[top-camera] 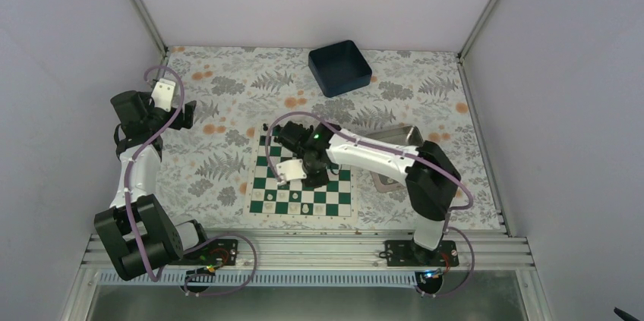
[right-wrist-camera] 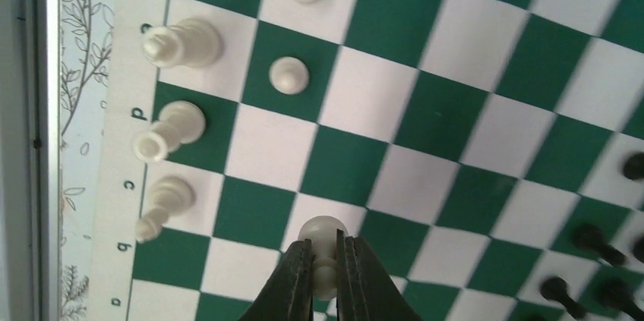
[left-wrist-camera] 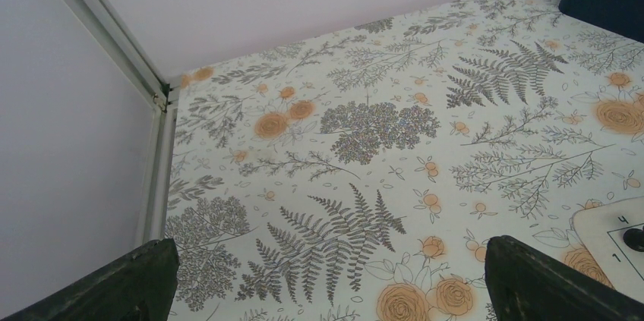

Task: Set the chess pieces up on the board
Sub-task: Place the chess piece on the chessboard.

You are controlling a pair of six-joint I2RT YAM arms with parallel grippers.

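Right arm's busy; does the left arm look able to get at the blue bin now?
Probably yes: the left pincer is open and empty, nothing stands between it and the bin, and the right pincer is down over the board.

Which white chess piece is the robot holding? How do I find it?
Look at the green-and-white board, under the right gripper. Between its two dark fingers is a round-headed white pawn. The other white pieces stand free near the lettered edge; only this one is pinched.

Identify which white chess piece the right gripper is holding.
The round-headed pawn clamped in the right gripper; the other white pieces stand free on the board.
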